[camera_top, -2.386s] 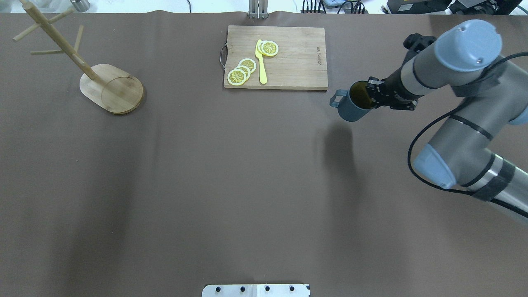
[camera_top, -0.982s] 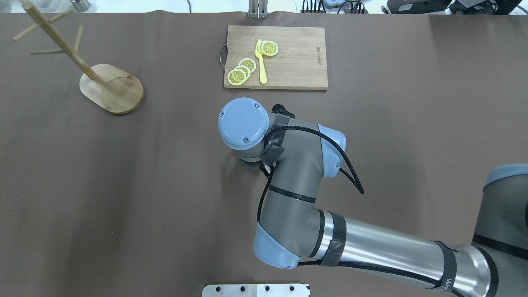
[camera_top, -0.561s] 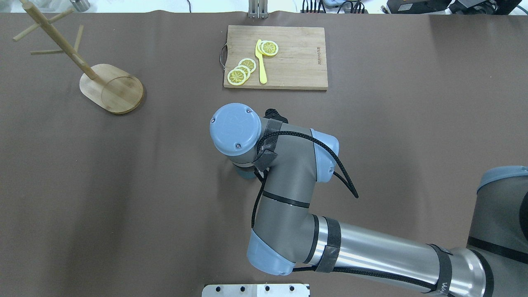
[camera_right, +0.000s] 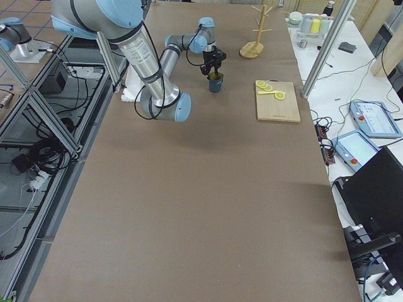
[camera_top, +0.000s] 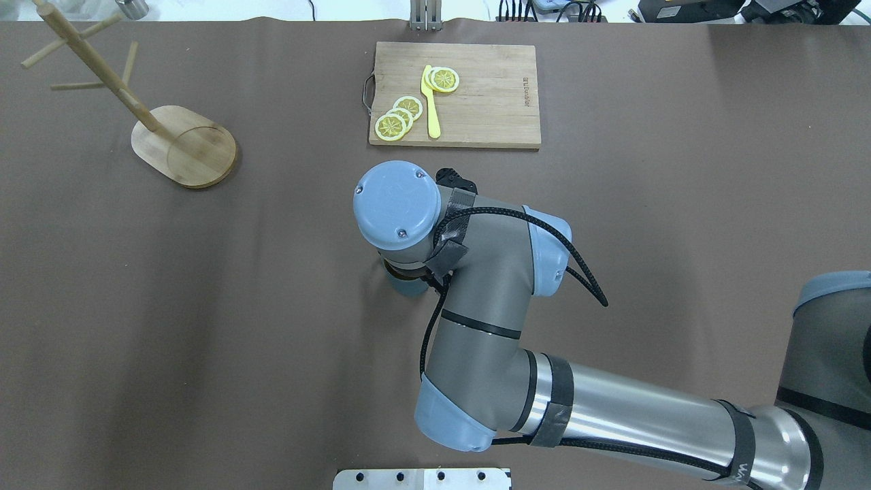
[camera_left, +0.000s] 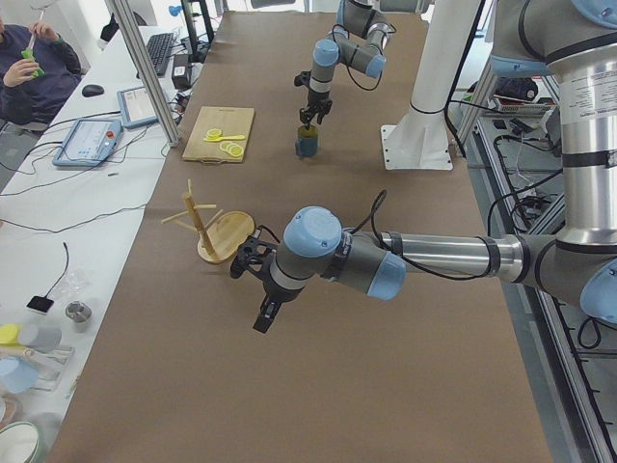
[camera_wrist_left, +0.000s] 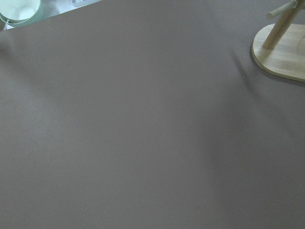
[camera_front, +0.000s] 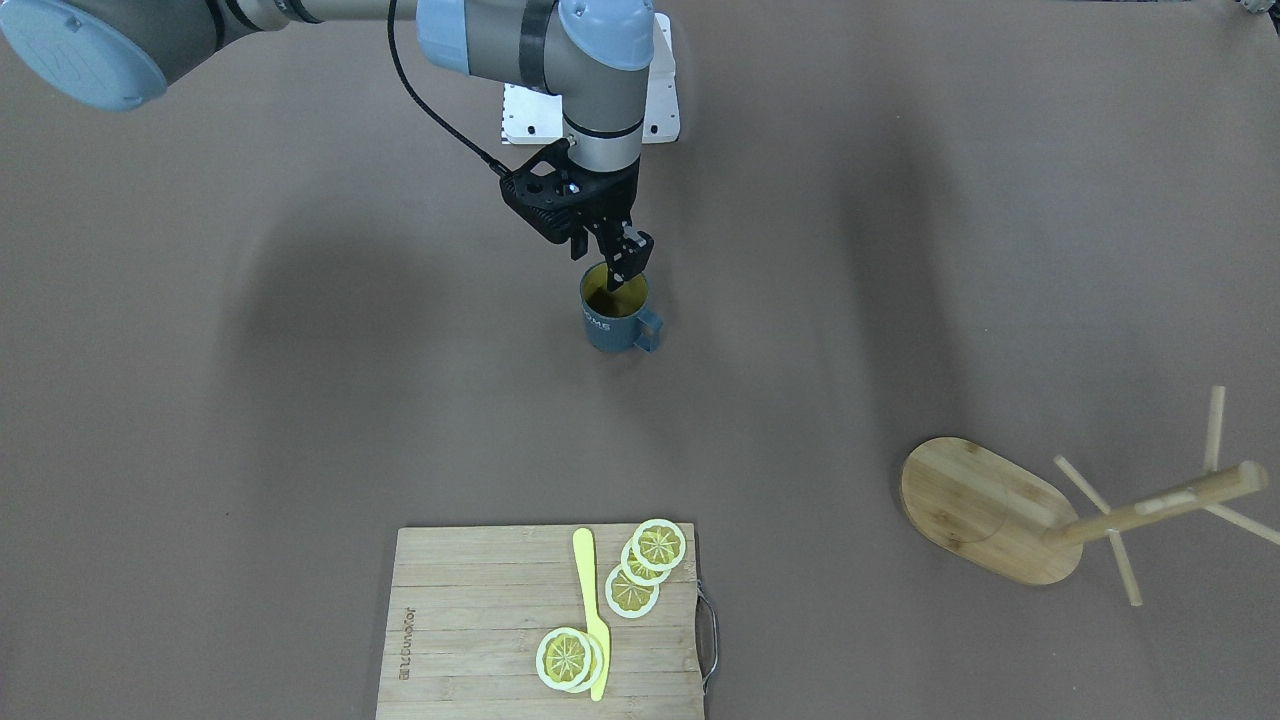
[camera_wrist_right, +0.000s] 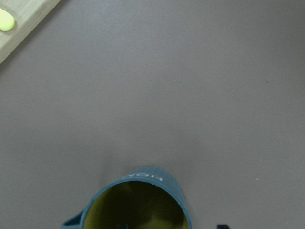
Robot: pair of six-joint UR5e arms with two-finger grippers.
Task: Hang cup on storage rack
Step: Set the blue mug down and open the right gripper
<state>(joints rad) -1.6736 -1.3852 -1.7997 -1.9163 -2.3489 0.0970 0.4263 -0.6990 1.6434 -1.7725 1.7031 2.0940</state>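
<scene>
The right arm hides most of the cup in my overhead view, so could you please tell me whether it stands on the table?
Observer: Yes, the cup stands upright on the table.
Operator: Where is the right gripper, please?
Observer: The right gripper is over the rim, one finger down inside the cup.
Operator: And the handle?
Observer: The handle points toward the rack's side of the table.

Upright teal cup (camera_front: 613, 330), well apart from rack (camera_front: 990, 510)
</scene>
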